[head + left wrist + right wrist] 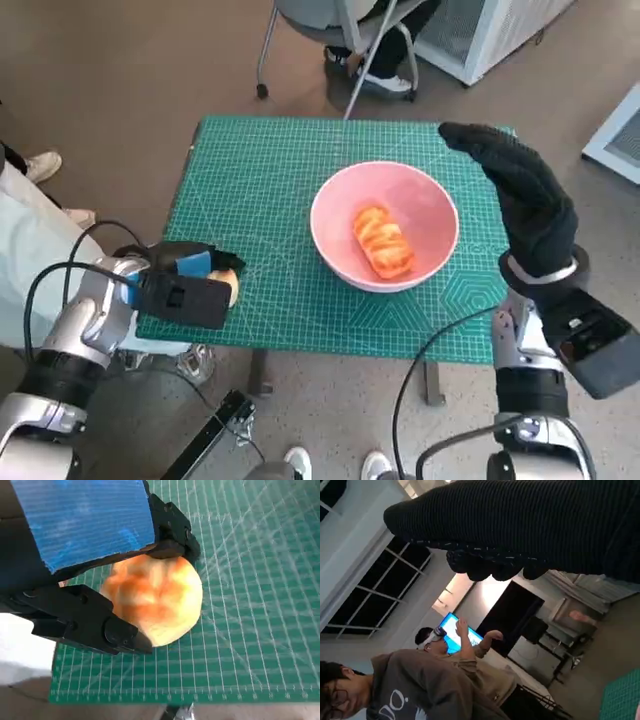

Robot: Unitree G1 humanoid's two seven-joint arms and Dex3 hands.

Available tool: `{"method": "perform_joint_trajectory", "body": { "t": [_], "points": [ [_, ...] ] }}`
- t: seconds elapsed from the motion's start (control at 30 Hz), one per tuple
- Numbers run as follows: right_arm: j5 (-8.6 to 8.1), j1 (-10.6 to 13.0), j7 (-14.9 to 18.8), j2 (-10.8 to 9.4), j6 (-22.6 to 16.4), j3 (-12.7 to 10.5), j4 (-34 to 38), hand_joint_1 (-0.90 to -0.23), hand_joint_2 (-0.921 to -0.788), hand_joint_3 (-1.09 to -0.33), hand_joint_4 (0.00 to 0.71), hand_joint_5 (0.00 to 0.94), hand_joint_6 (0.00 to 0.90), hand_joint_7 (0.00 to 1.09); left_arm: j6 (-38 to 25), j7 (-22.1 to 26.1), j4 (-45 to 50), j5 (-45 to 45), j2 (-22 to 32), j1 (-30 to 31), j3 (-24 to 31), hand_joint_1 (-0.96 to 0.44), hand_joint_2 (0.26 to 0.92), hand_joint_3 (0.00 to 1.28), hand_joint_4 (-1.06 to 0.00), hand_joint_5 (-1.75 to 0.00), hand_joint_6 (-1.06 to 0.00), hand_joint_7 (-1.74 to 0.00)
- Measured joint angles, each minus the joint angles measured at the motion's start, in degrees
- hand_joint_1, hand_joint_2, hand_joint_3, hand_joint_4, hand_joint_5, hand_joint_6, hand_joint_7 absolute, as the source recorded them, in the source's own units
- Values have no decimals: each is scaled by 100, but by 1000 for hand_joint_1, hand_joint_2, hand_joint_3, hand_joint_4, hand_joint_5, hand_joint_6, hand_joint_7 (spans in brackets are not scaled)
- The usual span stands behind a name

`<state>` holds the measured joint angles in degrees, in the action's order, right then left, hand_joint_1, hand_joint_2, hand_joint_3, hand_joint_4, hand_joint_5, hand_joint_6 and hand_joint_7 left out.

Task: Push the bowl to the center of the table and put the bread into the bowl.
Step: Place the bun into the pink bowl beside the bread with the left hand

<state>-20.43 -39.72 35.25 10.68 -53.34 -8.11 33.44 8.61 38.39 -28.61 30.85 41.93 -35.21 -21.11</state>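
While pink round bowl [385, 225], already holding orange bread piece [383, 241], sits near centre: left hand [186, 283] fingers [95, 625] pinching golden bread roll [155, 599] at near-left mat edge; right hand [520, 195] raised, fingers pressed together, holding nothing. Next, likely: lift, carry right, release over bowl.

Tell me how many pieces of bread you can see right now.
2. One bread lies inside the pink bowl near the table's middle. The other bread is held by the left hand at the mat's near left edge. None seem hidden.

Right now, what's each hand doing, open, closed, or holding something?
Left hand: holding a bread roll at the table's near left edge.
Right hand: open, holding nothing, beside the bowl.
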Motion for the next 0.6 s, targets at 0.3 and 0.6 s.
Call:
{"method": "perform_joint_trajectory", "body": {
  "t": [0.3,0.6],
  "points": [
    [7,-2,0,5,5,5,5,-662,-921,-745,316,1,12,875,529,-172,586,-887,22,68,820,2,919,93,-593,-1324,-678,-1062],
    [10,-25,0,-4,9,13,21,-658,-921,-748,316,1,13,873,667,-533,984,-1384,-119,-491,1399,2,912,94,-630,-1193,-659,-1178]
  ]
}}
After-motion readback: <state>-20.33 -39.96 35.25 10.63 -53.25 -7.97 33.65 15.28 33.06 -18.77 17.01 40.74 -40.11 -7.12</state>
